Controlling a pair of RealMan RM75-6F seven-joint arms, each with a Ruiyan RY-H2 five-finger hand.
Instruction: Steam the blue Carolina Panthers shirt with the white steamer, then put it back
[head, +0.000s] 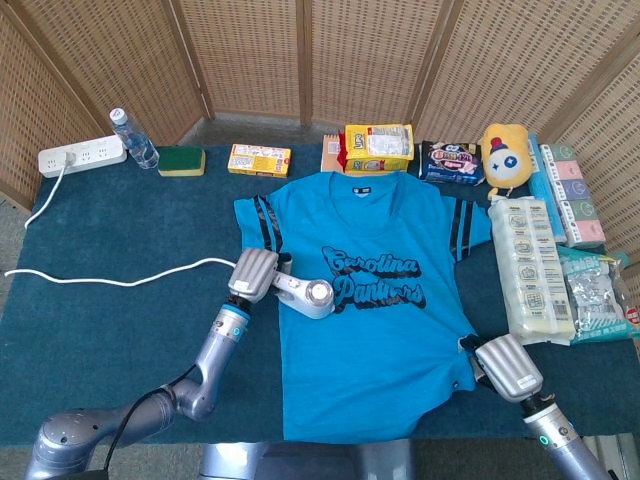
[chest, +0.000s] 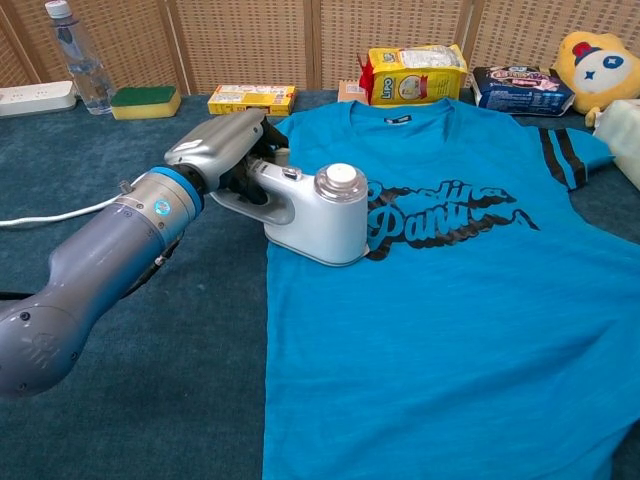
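The blue Carolina Panthers shirt (head: 385, 300) (chest: 450, 290) lies flat on the dark green table, collar to the far side. My left hand (head: 254, 274) (chest: 218, 150) grips the handle of the white steamer (head: 305, 295) (chest: 315, 210), which rests on the shirt's left chest beside the lettering. The steamer's white cord (head: 110, 278) trails left across the table. My right hand (head: 510, 367) lies palm down on the shirt's lower right hem corner; its fingers are hidden beneath it. The chest view does not show it.
Along the far edge stand a power strip (head: 82, 156), water bottle (head: 133, 138), green sponge (head: 181, 160), yellow box (head: 259, 159), yellow snack bag (head: 378, 148) and a yellow plush toy (head: 503, 156). Packaged goods (head: 530, 265) line the right side.
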